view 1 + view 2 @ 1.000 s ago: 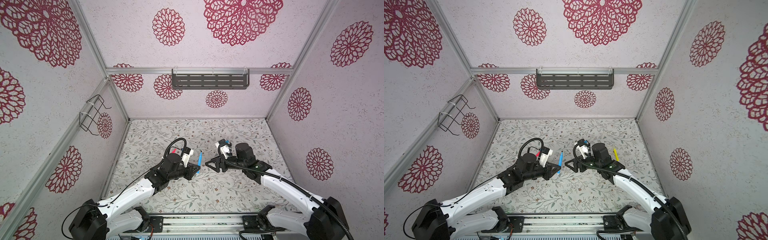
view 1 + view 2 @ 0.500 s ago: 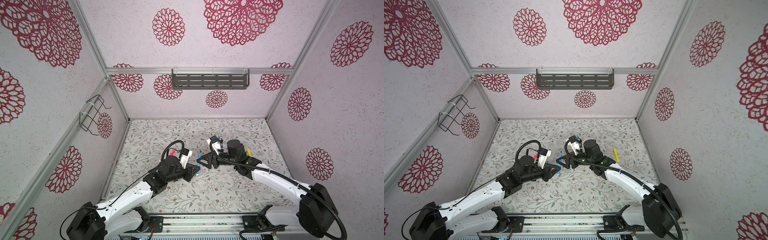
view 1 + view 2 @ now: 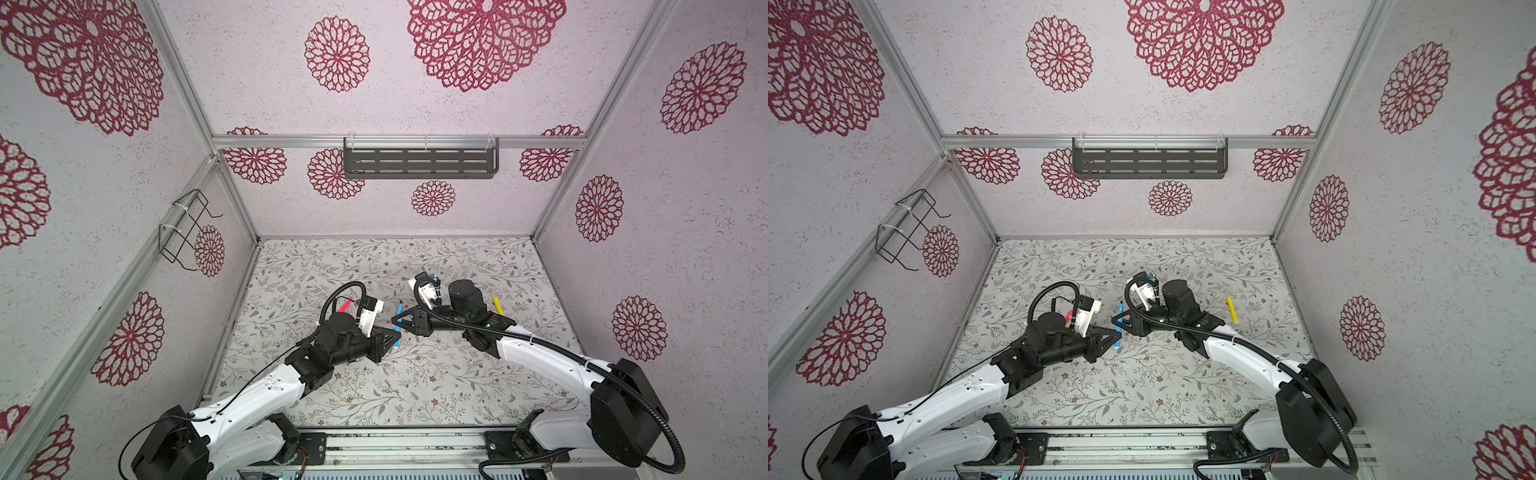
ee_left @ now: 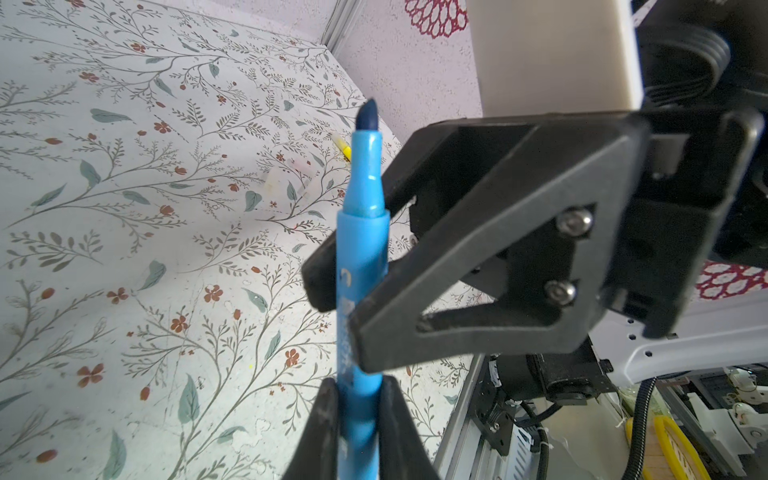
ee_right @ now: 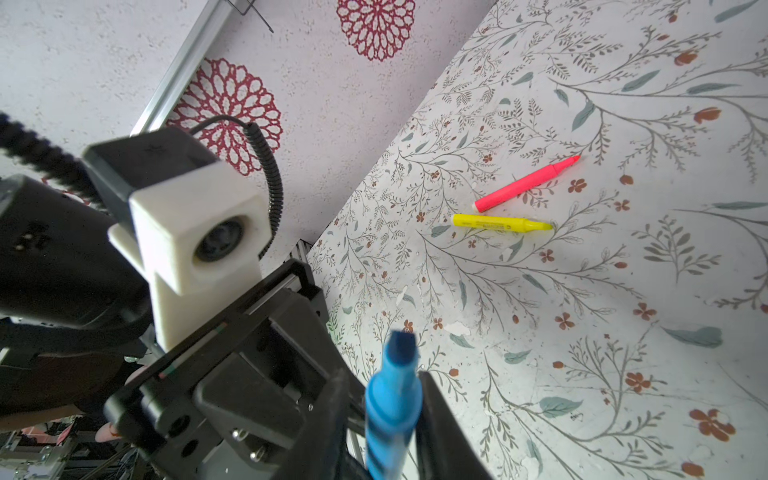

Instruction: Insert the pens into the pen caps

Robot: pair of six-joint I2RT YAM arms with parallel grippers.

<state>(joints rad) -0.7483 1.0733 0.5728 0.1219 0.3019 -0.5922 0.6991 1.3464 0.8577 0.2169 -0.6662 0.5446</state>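
A: Left gripper (image 4: 357,399) pinches the blue pen (image 4: 361,249) low on its barrel, upright over the mat's (image 4: 124,249) middle. The right gripper (image 5: 384,386) flanks it higher; whether it clamps, I cannot tell.

B: I'd clamp right fully before the left lets go. The pen caps (image 4: 276,183) lie beyond, toward the mat's right edge.

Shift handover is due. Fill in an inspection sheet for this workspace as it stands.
Surface: floral mat, lying flat.
Job's things: blue pen uncapped, tip up; red pen and yellow pen lie together; second yellow pen lies apart; pale caps loose on mat.
Clutter: nothing seen.
Grippers: left gripper shut on blue pen, right gripper still closing on it.
Cables: black cables loop at both wrists.
Surroundings: grey shelf, wire basket on walls.
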